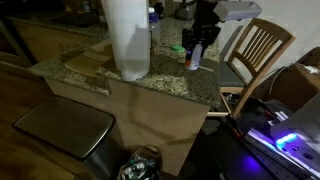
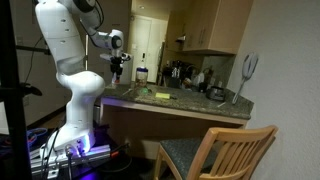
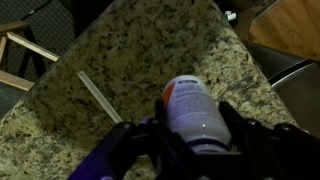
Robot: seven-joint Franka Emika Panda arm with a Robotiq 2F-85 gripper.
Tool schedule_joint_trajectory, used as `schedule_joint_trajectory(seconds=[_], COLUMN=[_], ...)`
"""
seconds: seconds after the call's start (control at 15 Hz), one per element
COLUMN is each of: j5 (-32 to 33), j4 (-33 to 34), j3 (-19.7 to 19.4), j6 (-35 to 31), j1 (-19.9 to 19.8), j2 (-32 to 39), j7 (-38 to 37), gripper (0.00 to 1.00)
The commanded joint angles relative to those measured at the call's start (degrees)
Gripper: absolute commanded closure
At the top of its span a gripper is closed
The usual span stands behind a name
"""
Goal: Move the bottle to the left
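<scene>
The bottle [image 3: 192, 112] is small and slim, with a pale body and a reddish-orange patch on its label. In the wrist view it sits between my gripper's [image 3: 196, 135] two dark fingers, which press on both its sides. In an exterior view the bottle [image 1: 194, 62] is held above the far end of the granite counter [image 1: 160, 82], with the gripper [image 1: 197, 50] gripping it from above. In an exterior view my gripper [image 2: 118, 70] hangs over the counter's end; the bottle is small but can be made out there between the fingers.
A tall white paper-towel roll [image 1: 127, 38] stands mid-counter, a blue-topped bottle [image 1: 152, 15] behind it, a green item [image 1: 176, 47] near the gripper. A thin pale stick [image 3: 100, 97] lies on the granite. A wooden chair [image 1: 256, 50] stands past the counter's end.
</scene>
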State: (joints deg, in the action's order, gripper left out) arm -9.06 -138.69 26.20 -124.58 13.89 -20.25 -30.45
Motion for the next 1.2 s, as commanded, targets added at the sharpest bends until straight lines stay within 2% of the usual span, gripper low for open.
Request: schedule_joint_trajectory(seconds=[0.0,0.2,0.47,0.53,0.6,0.8,1.13], j5=[2.8,7.62,11.55,11.55,11.34,11.36,13.85], j4=[-0.91,-1.65,-1.25,-0.81,-0.47,-0.36,-0.71], j3=[1.86,2.18,0.87,0.58,0.28,-0.66,-1.3], j6=[-10.24,-19.19,-20.01,-18.29,-17.28,-17.14,-19.62], j1=[0.07,0.23,0.82,1.03,1.23,1.59,1.44], j2=[7.57,12.91,13.0,12.84,12.84,13.29,13.48], j7=[-3.88,-8.75,-10.17,-9.15,-8.2,-4.51,0.47], gripper=[0.69,0.69,0.69,0.19,0.19,0.01,0.0])
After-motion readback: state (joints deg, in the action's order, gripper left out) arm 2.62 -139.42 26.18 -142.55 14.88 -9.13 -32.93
